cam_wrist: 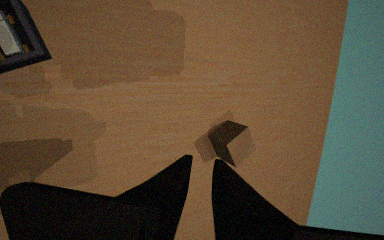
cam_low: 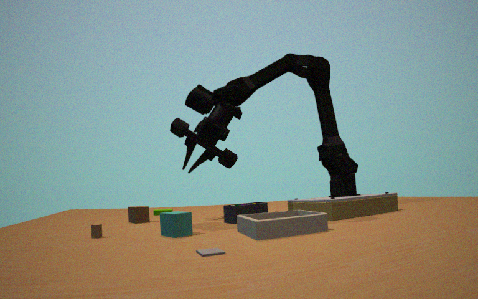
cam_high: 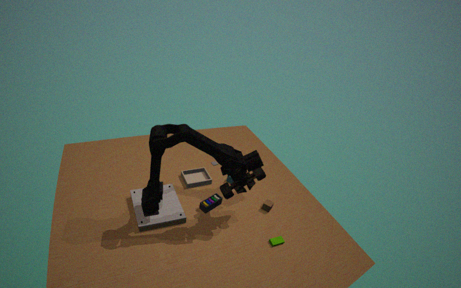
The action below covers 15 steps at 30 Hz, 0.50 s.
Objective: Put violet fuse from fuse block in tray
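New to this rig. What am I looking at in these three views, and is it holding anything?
It is one black jointed arm bolted to a grey base plate on a wooden table. The first picture looks down from high up, the second from the side at table height, and the third from a camera on the wrist, looking past the fingers.

On the table: a dark fuse block with coloured fuses, a grey tray, a brown cube, a green flat piece, a teal block and a few small bits.

The hand hangs in the air, fingers nearly together, holding nothing. The fuses all sit in the block.
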### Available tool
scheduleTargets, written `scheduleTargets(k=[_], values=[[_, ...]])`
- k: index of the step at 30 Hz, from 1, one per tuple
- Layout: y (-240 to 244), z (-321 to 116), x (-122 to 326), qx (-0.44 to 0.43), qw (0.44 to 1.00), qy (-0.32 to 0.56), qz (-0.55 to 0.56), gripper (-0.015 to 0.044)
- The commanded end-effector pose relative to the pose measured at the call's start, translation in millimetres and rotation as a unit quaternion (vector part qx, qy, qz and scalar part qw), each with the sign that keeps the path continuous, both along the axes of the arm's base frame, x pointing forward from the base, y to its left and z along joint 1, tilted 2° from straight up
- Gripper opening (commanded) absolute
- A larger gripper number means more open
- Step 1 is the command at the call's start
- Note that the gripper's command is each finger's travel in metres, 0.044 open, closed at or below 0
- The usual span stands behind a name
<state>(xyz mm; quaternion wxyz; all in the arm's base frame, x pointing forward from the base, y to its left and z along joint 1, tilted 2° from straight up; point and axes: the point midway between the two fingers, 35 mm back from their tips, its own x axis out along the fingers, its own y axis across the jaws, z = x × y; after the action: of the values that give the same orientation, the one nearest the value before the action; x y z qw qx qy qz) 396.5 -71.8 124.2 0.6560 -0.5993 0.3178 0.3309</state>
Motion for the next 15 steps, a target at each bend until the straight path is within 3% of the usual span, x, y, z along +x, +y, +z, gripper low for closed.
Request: scheduleTargets(k=[1,6,15], values=[[37.3,-37.8,-59.6,-0.061,0.979,0.166,0.099,0.0061],[57.9,-50.4,-110.4,-0.105,0.936,0.282,0.183,0.0061],[60.4,-50.8,-113.1,-0.108,0.933,0.287,0.188,0.0061]])
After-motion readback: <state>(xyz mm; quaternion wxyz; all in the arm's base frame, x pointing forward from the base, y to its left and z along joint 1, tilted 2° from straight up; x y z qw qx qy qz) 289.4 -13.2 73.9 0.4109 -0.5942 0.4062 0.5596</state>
